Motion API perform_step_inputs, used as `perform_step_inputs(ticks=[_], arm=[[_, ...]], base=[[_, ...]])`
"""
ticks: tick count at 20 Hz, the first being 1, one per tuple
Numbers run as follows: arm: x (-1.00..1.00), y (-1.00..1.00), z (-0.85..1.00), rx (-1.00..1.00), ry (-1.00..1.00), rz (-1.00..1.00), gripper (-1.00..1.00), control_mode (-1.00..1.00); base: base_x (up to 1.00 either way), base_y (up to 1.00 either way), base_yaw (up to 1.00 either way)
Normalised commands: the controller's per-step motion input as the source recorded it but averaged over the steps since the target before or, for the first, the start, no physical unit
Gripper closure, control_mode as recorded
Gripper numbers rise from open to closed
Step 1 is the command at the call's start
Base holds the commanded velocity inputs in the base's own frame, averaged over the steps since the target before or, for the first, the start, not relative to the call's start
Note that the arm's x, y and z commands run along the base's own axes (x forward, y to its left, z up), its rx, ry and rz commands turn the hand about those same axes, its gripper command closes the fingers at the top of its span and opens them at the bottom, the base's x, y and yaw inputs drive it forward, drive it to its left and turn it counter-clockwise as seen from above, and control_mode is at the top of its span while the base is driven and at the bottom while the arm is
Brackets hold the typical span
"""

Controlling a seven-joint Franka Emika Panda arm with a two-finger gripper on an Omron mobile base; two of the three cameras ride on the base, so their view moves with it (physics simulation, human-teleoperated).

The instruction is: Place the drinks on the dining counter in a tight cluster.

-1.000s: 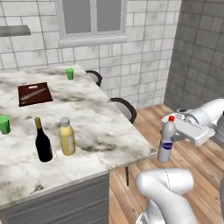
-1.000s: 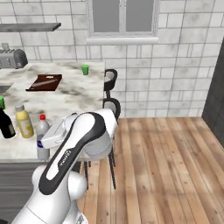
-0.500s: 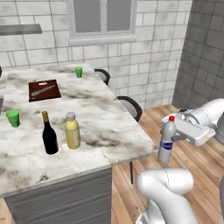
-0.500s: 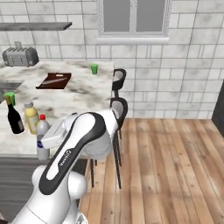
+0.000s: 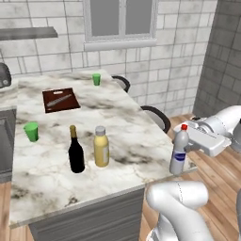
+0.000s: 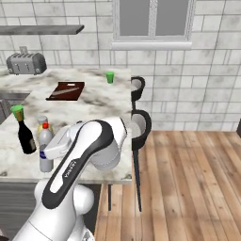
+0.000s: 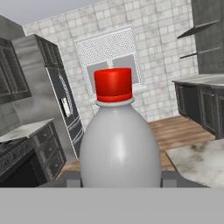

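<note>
Gripper (image 5: pixel 188 146) closed on small grey bottle (image 5: pixel 179 149), upright, just over worktop (image 5: pixel 132 127) corner edge. Bare marble between it and yellow bottle (image 5: pixel 101 147).

Three bottles were in the scene: a dark wine bottle (image 5: pixel 75 151) and a yellow bottle (image 5: pixel 100 147) side by side on the near part of the dining counter (image 5: pixel 127 127), and a red-capped grey bottle (image 5: pixel 179 150) at its near right edge. Two green cups (image 5: pixel 31 131) (image 5: pixel 96 79) stood there, one left, one far. There was one cutting board (image 5: pixel 60 99), one toaster (image 6: pixel 27 62), and two chairs (image 6: pixel 140 127) on the right.
</note>
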Motion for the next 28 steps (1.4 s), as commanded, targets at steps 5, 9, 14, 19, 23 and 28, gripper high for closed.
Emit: perform_step_inputs(ticks=[5, 9, 14, 19, 23, 28], arm=[[0.0, 0.0, 0.0, 0.0, 0.0, 0.0, 1.0, 1.0], [0.0, 0.0, 0.0, 0.0, 0.0, 0.0, 1.0, 1.0], [0.0, 0.0, 0.0, 0.0, 0.0, 0.0, 1.0, 1.0], [0.05, 0.0, 0.0, 0.0, 0.05, 0.0, 1.0, -1.0], [0.39, 0.21, 0.13, -0.07, 0.26, 0.0, 1.0, -1.0], [0.62, 0.35, 0.35, -0.22, 0.35, 0.0, 1.0, -1.0]], base=[[0.3, -0.06, 0.01], [-0.01, 0.0, 0.0], [0.0, 0.0, 0.0], [0.0, 0.0, 0.0], [0.0, 0.0, 0.0], [0.0, 0.0, 0.0]])
